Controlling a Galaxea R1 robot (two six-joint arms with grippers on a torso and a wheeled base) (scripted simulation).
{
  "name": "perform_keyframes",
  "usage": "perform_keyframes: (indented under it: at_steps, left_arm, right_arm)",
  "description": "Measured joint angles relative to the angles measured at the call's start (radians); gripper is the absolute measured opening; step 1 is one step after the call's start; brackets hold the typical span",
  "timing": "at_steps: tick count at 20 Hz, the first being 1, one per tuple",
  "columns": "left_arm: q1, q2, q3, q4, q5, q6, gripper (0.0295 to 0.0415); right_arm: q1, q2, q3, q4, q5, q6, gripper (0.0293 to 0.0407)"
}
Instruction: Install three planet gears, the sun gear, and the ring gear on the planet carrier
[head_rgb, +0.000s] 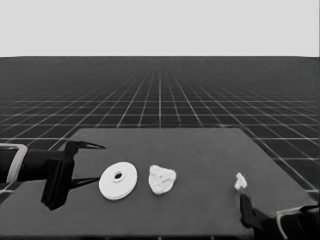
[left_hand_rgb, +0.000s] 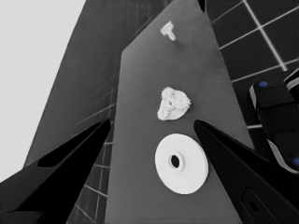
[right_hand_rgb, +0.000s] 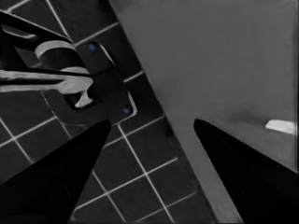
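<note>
The larger round part (head_rgb: 118, 180), a white disc with a small dark centre hole, lies flat on the table's left half (left_hand_rgb: 181, 163). To its right sits a lumpy white cluster (head_rgb: 162, 179): small toothed gears (left_hand_rgb: 174, 103) bunched on the smaller round part, whose own face is mostly hidden. My left gripper (head_rgb: 100, 162) waits open just left of the larger round part, holding nothing; the wrist view shows its wedges wide apart (left_hand_rgb: 152, 121). My right gripper (head_rgb: 245, 204) is parked at the table's near right corner, open and empty (right_hand_rgb: 152, 121).
A thin white piece (head_rgb: 240, 181) lies near the table's right end, just beyond the right gripper (left_hand_rgb: 168, 31) (right_hand_rgb: 282, 126). Dark machinery with blue lights (left_hand_rgb: 275, 121) (right_hand_rgb: 93, 79) stands past the table's edge. The table's near edge (head_rgb: 150, 234) is close below the parts.
</note>
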Motion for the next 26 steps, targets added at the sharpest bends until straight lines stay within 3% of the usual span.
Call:
perform_keyframes:
  at_steps: [1,2,3,4,5,8,10,11,13,20,21,26]
  left_arm:
    - [0.181,0.203,-0.062,0.481,0.42,-0.486,0.039]
    - [0.237,0.443,-0.206,0.434,0.849,-0.986,0.0405]
    - [0.243,0.577,-0.413,0.192,0.94,-1.293,0.0404]
    - [0.251,0.638,-0.589,0.029,0.908,-1.419,0.0395]
    - [0.259,0.673,-0.713,-0.068,0.879,-1.464,0.039]
    - [0.271,0.719,-0.885,-0.182,0.849,-1.483,0.0385]
    - [0.273,0.729,-0.92,-0.201,0.846,-1.48,0.0385]
    - [0.353,0.741,-0.954,-0.127,0.808,-1.468,0.0385]
    - [0.44,0.762,-1.01,-0.064,0.766,-1.446,0.0385]
    - [0.477,0.777,-1.05,-0.036,0.741,-1.43,0.0385]
    - [0.477,0.778,-1.05,-0.036,0.741,-1.43,0.0349]
    - [0.477,0.778,-1.051,-0.035,0.741,-1.43,0.0348]
  right_arm:
    - [-0.001,-0.003,0.003,-0.001,0.001,-0.002,0.0385]
    - [-0.001,-0.005,0.005,-0.002,0.001,-0.003,0.0385]
    - [-0.001,-0.006,0.006,-0.002,0.001,-0.004,0.0385]
    - [-0.001,-0.006,0.006,-0.002,0.002,-0.005,0.0385]
    - [-0.001,-0.007,0.007,-0.003,0.002,-0.005,0.0385]
    - [-0.001,-0.007,0.007,-0.003,0.002,-0.005,0.0385]
    - [-0.001,-0.007,0.007,-0.003,0.002,-0.005,0.0385]
    - [-0.001,-0.007,0.007,-0.003,0.002,-0.005,0.0385]
    - [-0.001,-0.007,0.007,-0.003,0.002,-0.005,0.0385]
    - [-0.001,-0.007,0.007,-0.003,0.002,-0.005,0.0385]
    - [-0.001,-0.007,0.007,-0.003,0.002,-0.005,0.0385]
    - [-0.001,-0.007,0.007,-0.003,0.002,-0.005,0.0385]
